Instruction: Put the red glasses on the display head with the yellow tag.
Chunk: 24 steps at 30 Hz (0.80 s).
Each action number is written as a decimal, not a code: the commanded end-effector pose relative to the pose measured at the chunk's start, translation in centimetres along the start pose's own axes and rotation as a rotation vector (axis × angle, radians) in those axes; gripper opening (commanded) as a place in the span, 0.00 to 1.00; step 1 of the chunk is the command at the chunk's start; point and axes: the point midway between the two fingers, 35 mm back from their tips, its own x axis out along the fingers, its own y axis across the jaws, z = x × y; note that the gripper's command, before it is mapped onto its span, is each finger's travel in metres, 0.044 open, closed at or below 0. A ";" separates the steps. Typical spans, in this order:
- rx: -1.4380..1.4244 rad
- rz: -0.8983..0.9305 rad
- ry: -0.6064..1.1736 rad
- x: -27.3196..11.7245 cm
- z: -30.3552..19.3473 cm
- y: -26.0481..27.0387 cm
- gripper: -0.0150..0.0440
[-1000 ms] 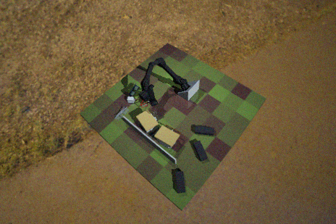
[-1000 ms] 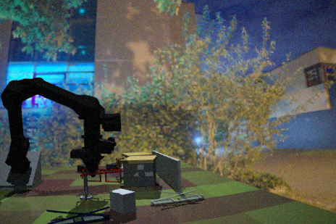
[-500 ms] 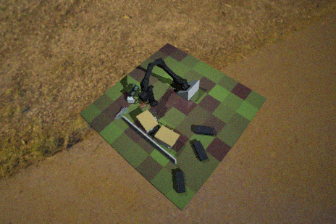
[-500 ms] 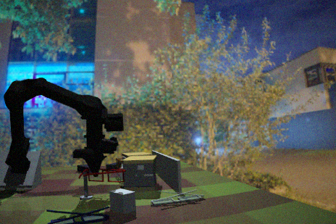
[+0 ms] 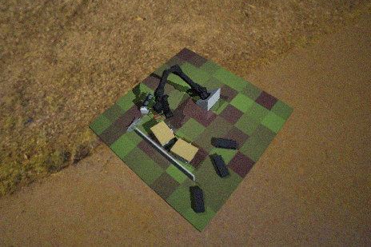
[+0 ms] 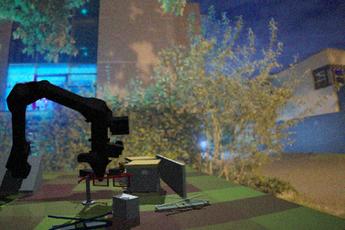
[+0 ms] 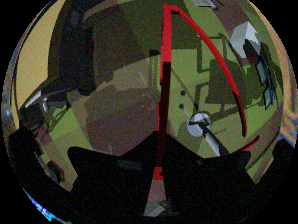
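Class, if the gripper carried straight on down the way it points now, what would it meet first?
Probably the checkered mat, with the red glasses held ahead of it; the metal stand looks slightly aside, though depth is unclear.

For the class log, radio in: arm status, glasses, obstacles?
Gripper shut on red glasses. Glasses aloft, not on a head. Metal stand close below; white-topped block nearby.

Arm [image 5: 163, 82] [image 6: 68, 97]: raised and bent over at the elbow | wrist: angled steeply down | end effector [image 6: 100, 178] [image 7: 158, 135]: pointing downward (fingers nearly together), closed on something thin | its base end: low
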 end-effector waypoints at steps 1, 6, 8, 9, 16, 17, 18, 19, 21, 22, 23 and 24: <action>0.004 -0.005 -0.001 0.0 0.3 0.1 0.25; 0.004 -0.005 -0.001 0.0 0.6 0.2 0.25; 0.004 -0.004 -0.001 0.0 0.7 0.2 0.25; 0.004 -0.004 -0.001 0.0 0.7 0.2 0.25; 0.004 -0.004 -0.001 0.0 1.0 0.3 0.25; 0.004 -0.004 -0.001 0.0 1.1 0.3 0.25; 0.004 -0.004 -0.001 0.0 1.1 0.4 0.25; 0.004 -0.004 -0.001 0.0 1.2 0.4 0.25; 0.005 -0.004 -0.001 0.0 1.3 0.4 0.25; 0.005 -0.004 -0.001 0.0 1.3 0.4 0.25; 0.005 -0.004 -0.001 0.0 1.4 0.4 0.25; 0.005 -0.004 -0.001 0.0 1.4 0.4 0.25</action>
